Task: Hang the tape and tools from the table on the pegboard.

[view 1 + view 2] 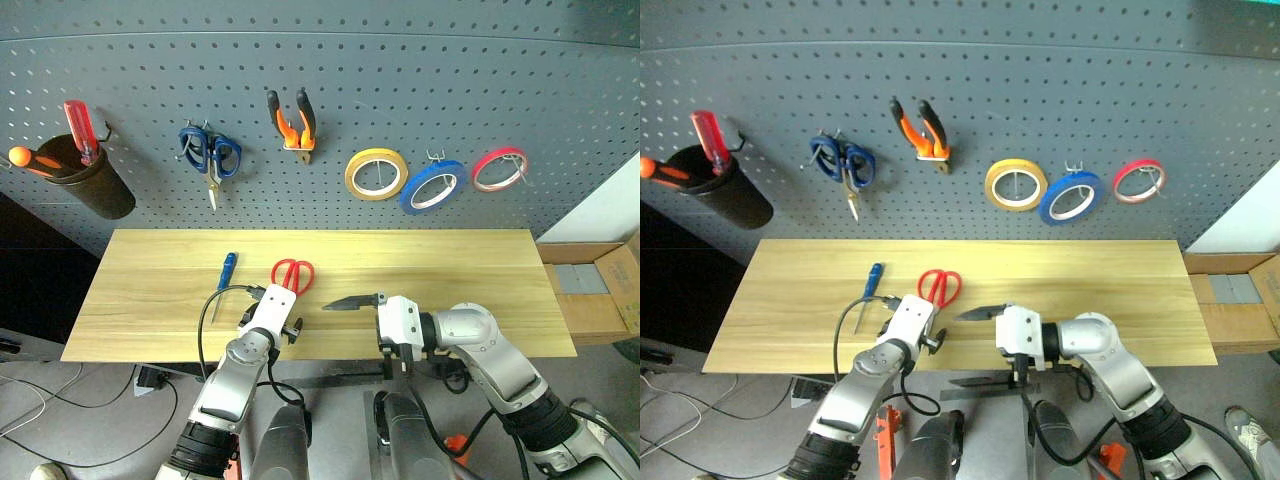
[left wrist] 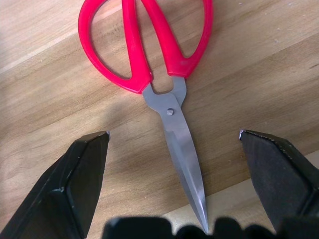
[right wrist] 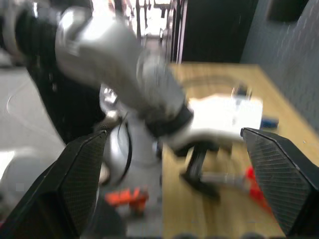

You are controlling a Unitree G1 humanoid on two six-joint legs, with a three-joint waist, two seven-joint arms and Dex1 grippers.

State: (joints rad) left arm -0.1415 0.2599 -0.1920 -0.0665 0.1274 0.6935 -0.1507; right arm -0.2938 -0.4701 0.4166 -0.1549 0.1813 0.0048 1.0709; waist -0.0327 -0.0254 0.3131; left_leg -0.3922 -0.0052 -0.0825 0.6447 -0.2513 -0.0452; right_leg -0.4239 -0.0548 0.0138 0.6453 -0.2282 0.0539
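Two tools remain; your left pincer (image 2: pixel 172 186) gapes astride the red-handled scissors (image 2: pixel 159 74)' blades: lower, then clench.

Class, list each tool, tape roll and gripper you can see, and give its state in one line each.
Red scissors: closed, flat on table
Blue screwdriver: on table
Pliers: hung
Blue tape: hung
Left gripper: open over scissors
Right gripper: open, empty

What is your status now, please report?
Left gripper open, straddling red-handled scissors flat on the table. Right gripper open, empty. Blue-handled screwdriver also waiting. Nothing in the way.
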